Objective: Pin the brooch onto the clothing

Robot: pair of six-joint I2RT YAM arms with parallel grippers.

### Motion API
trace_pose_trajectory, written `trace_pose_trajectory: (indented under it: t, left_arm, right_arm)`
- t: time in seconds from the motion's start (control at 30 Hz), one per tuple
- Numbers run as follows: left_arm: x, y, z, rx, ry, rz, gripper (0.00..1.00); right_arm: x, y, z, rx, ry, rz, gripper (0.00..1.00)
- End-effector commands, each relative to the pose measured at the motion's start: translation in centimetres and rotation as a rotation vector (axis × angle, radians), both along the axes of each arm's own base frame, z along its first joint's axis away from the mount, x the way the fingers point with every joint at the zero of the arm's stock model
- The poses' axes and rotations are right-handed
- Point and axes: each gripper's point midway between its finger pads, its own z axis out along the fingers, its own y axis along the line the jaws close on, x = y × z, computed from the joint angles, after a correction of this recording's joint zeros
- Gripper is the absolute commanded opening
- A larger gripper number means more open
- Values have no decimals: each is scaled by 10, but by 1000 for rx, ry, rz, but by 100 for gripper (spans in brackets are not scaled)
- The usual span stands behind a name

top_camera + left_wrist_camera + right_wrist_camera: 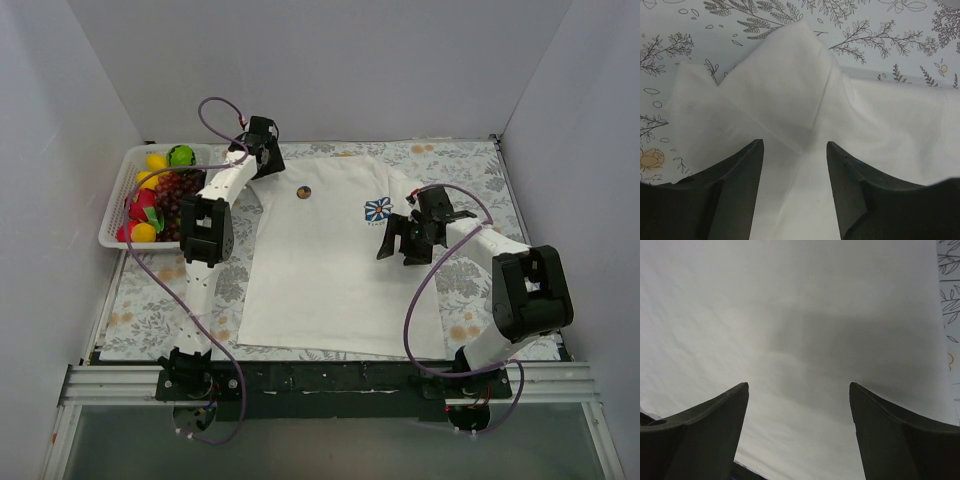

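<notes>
Only the top view shows the brooch [303,192], on the T-shirt [320,280]. Left gripper [794,143] half open, right gripper [799,385] wide; both empty.

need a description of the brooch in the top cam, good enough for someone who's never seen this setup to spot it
Start at the white T-shirt spread flat on the floral cloth mid-table in the top view. On its upper chest, toward the picture's left, lies the brooch. It is a tiny round brownish disc, unlike the larger square blue-and-white logo to its right.
</notes>
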Motion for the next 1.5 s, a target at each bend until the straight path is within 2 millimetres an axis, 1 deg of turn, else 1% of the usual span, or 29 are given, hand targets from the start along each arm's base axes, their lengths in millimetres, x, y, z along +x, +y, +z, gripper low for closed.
trace_pose_trajectory:
  t: [0.0,0.03,0.13,0.2,0.27,0.33,0.37,0.43,0.47,0.5,0.57,0.6,0.63,0.7,0.73,0.8,0.83,0.97,1.07,1.1,1.2,1.23,1.37,1.4,1.43,1.47]
  left_arm:
    - [23,-3,35,23,-135,13,52]
    - [26,-4,30,23,-139,15,51]
    - [31,-6,24,23,-152,17,49]
    - [34,-6,17,21,-152,18,48]
    - [35,-6,8,28,-145,20,44]
    - [38,-3,5,40,-149,32,39]
    - [38,-2,4,48,-150,32,32]
    - [40,1,4,62,-160,41,21]
    - [41,2,4,71,-165,38,10]
    - [42,3,7,76,-173,40,5]
    - [43,7,15,94,-186,57,1]
    - [43,10,28,101,-204,64,0]
    - [42,13,31,112,-212,74,0]
    - [41,17,45,128,-235,74,0]
    - [40,19,58,131,-256,78,0]
    - [40,22,69,148,-273,77,0]
    - [39,22,79,156,-288,70,0]
    - [29,29,76,196,-261,58,0]
    - [21,29,73,197,-240,40,0]
    - [17,26,65,185,-219,25,0]
    - [10,18,64,134,-208,3,0]
    - [7,10,63,101,-201,-24,0]
    - [-7,-5,55,69,-169,-66,0]
    - [-11,-9,56,68,-164,-77,0]
    - [-19,-13,45,74,-136,-89,0]
    - [-23,-15,42,78,-128,-94,0]
  right_arm:
    - [0,5,7,26,-36,7,88]
    - [-3,5,5,28,-30,9,88]
    - [-6,5,2,30,-21,6,87]
    - [-8,4,0,29,-16,7,87]
    - [-10,4,0,28,-16,11,87]
    - [-10,4,-1,28,-14,11,87]
    - [-11,4,-1,27,-13,11,87]
    - [-12,3,-3,26,-10,11,87]
    - [-12,3,-2,27,-11,11,87]
    - [-12,4,-2,28,-11,13,87]
    - [-12,4,-2,29,-11,14,87]
    - [-13,4,-2,28,-11,14,87]
    - [-12,4,-2,29,-15,13,87]
    - [-13,4,-3,31,-10,15,86]
    - [-12,5,-3,33,-9,14,86]
    - [-12,6,-5,35,-6,16,86]
    - [-12,6,-6,36,-3,16,86]
    - [-11,9,-8,40,1,24,86]
    - [-11,10,-9,39,3,27,86]
    - [-11,9,-10,38,6,25,85]
    - [-11,10,-11,36,6,29,85]
    - [-11,10,-11,35,7,30,85]
    - [-15,9,-16,32,19,31,85]
    - [-15,10,-17,33,21,32,85]
    - [-15,10,-18,34,22,31,85]
    - [-16,10,-20,34,26,30,85]
